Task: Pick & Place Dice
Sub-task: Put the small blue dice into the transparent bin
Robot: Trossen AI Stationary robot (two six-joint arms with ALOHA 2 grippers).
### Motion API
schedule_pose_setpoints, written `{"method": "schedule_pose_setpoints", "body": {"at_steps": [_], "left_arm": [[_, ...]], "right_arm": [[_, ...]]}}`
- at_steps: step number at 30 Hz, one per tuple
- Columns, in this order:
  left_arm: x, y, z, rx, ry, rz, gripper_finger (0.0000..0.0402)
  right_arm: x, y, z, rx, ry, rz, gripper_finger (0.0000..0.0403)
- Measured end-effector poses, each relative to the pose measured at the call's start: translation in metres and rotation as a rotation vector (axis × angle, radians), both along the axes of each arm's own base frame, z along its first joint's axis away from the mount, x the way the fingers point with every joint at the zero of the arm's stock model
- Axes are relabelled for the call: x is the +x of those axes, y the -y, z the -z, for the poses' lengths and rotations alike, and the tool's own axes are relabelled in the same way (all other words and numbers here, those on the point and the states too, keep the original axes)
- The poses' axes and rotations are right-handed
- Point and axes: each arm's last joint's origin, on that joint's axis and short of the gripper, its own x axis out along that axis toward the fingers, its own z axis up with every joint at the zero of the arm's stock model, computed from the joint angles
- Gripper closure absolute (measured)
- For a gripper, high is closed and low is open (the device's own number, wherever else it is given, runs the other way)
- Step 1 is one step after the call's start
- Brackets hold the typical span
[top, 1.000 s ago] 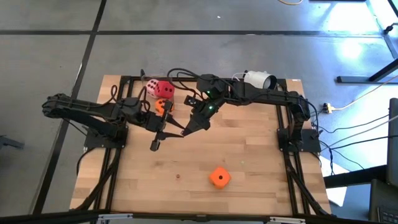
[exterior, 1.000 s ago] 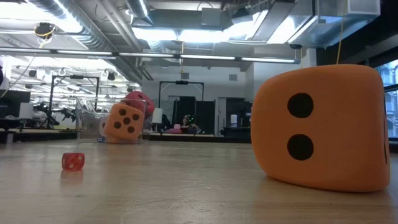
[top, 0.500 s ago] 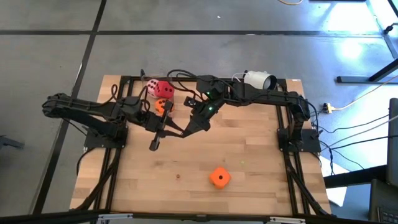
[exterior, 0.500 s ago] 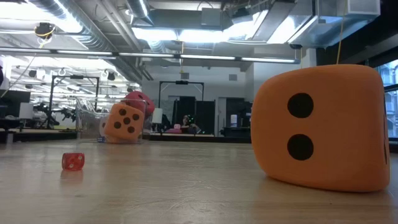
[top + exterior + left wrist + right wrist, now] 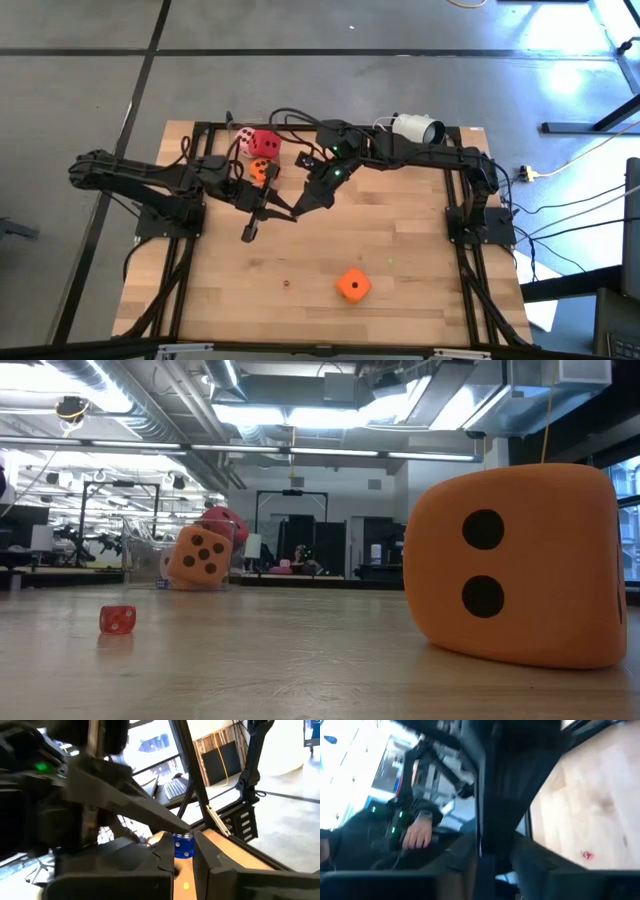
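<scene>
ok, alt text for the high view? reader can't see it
Overhead: the left gripper and right gripper meet tip to tip mid-table. One orange die sits alone near the front edge; red, pink and orange dice cluster at the back.

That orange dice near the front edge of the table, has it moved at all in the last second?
No. The orange dice sits at the same spot on the table, alone and apart from both arms.

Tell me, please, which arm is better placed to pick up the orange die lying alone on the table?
Probably the right: the right gripper hangs nearer the orange die than the left gripper, which is shut and farther off.
</scene>
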Motion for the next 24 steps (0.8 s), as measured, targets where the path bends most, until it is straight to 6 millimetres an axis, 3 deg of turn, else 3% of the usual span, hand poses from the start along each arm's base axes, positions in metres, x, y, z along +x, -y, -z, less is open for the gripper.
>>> {"method": "schedule_pose_setpoints", "body": {"at_steps": [5,9,17,24], "left_arm": [[0.000,0.000,0.001,0.001,-0.008,0.000,0.0391],[0.000,0.000,0.001,0.001,-0.005,0.000,0.0391],[-0.009,-0.005,-0.004,-0.063,-0.004,-0.093,0.0391],[-0.049,-0.023,-0.016,-0.255,-0.025,-0.305,0.0391]], "right_arm": [[0.000,0.001,0.000,0.001,-0.012,0.029,0.0166],[0.000,0.001,0.001,0.006,-0.021,0.035,0.0116],[0.001,0.008,0.001,-0.007,-0.026,0.076,0.0108],[-0.003,0.024,0.005,-0.001,-0.076,0.098,0.0124]]}}
